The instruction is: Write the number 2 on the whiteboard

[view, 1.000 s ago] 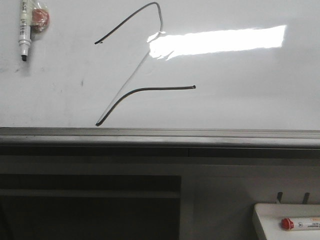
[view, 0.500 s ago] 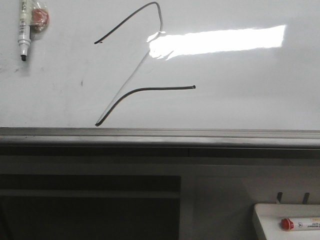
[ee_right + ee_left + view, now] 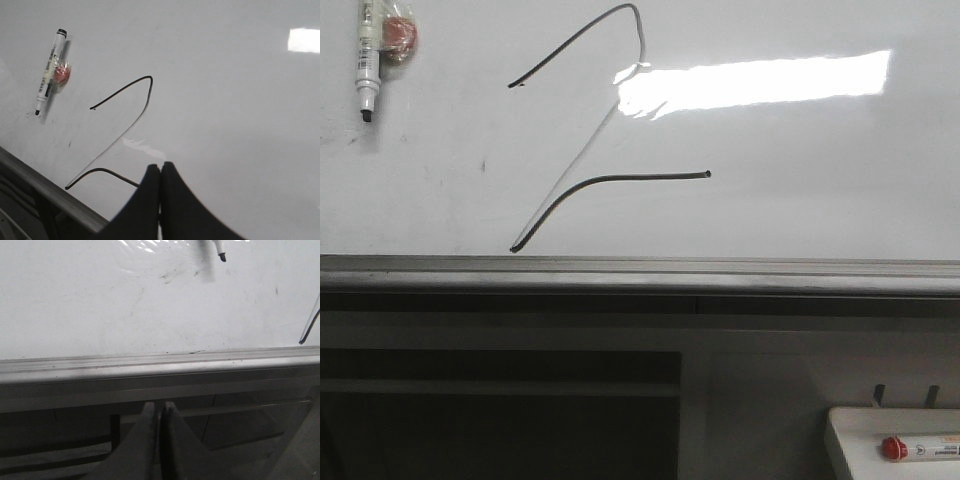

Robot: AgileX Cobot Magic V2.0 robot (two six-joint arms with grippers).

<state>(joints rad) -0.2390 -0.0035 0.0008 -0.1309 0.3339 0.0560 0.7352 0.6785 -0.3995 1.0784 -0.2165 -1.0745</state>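
Observation:
The whiteboard [image 3: 800,190] fills the upper front view, with a bright glare and a grey ledge [image 3: 640,268] along its bottom. The number 2 [image 3: 582,186] is drawn on it in thin dark line: hooked top, faint diagonal, curved base stroke. It also shows in the right wrist view [image 3: 117,132], and one end of it in the left wrist view [image 3: 310,325]. My left gripper [image 3: 156,406] is shut and empty, below the ledge. My right gripper [image 3: 160,166] is shut and empty, in front of the board beside the 2's base stroke. Neither gripper shows in the front view.
An uncapped marker [image 3: 366,60] with a red round thing [image 3: 398,34] beside it hangs on the board at upper left, also in the right wrist view [image 3: 49,70]. A small white tray [image 3: 860,425] at lower right holds a red-capped marker [image 3: 920,447]. Dark shelving lies below the ledge.

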